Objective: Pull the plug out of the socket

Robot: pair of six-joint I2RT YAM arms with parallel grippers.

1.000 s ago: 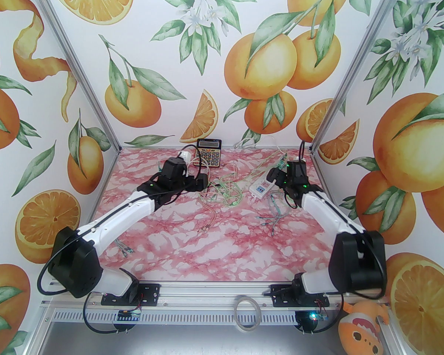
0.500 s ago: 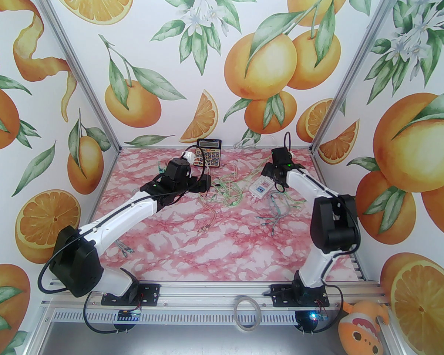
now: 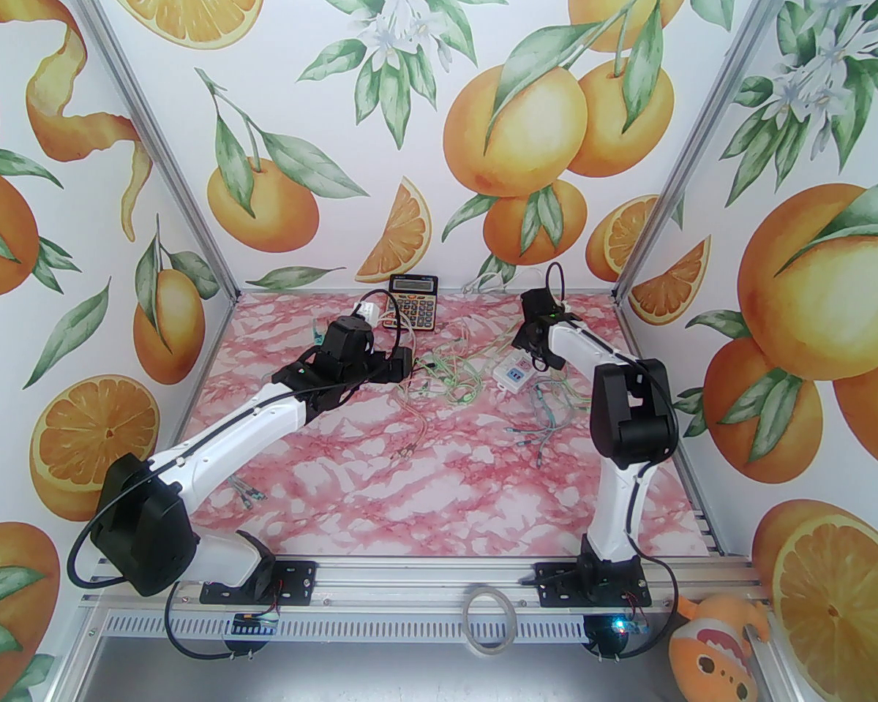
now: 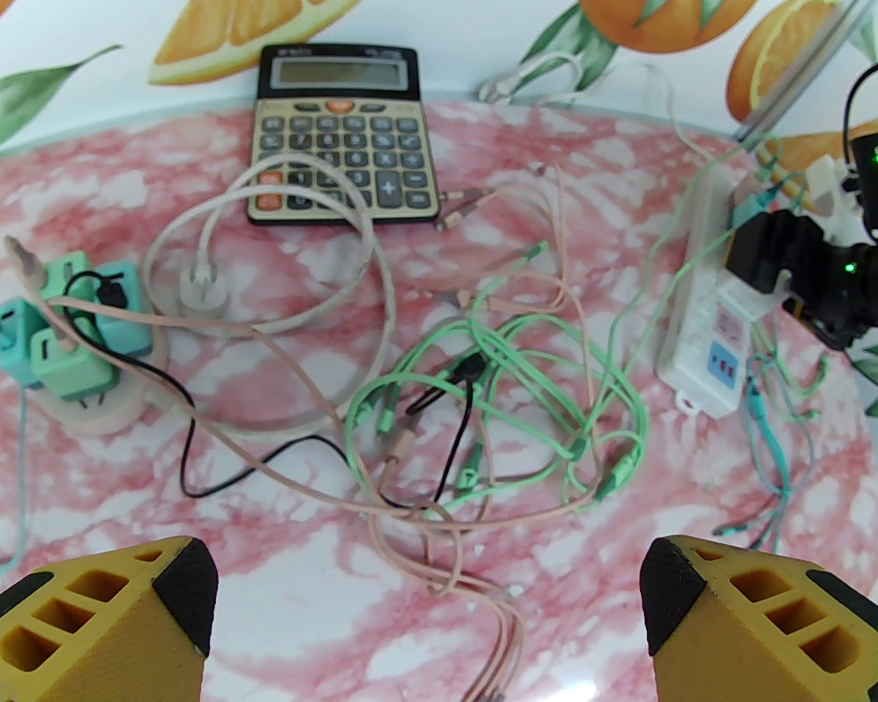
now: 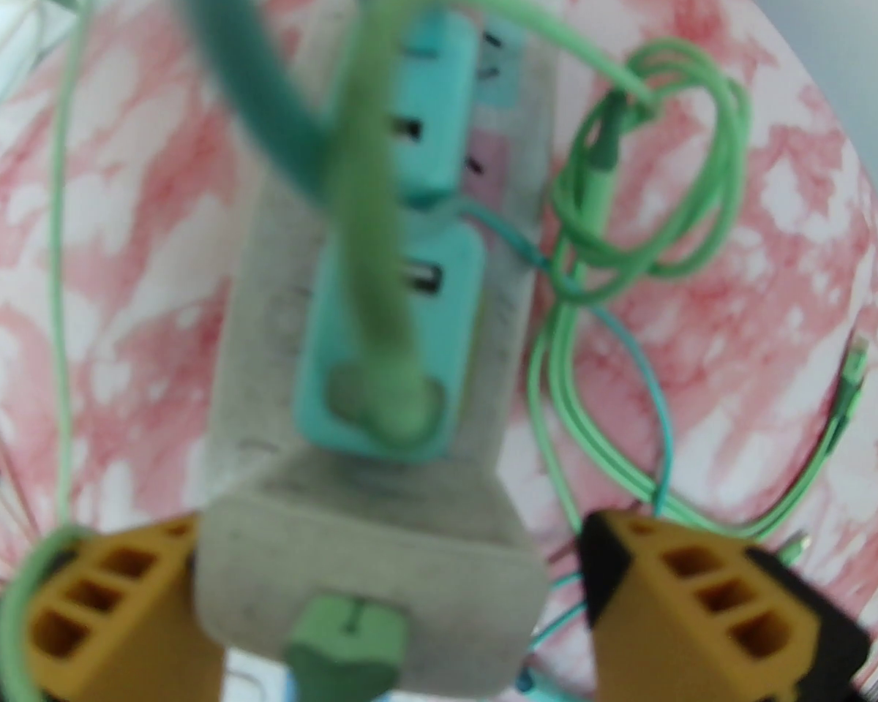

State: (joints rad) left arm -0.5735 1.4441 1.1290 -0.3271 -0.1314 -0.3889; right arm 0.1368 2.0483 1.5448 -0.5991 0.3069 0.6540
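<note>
Apparently, teal plug [image 5: 455,363] in socket [image 5: 369,534]

Right end effector [image 5: 402,597] spread wide astride the grey socket strip [image 5: 380,531] — teal plug [image 5: 453,363] seated in it, green cable [image 5: 369,231] rising.

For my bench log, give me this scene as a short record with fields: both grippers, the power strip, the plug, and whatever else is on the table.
Left gripper: open, near the green cable tangle
Right gripper: open, fingers either side of the power strip
Plug: teal, seated in the strip, not yet pulled
Clutter: calculator by the back wall
</note>
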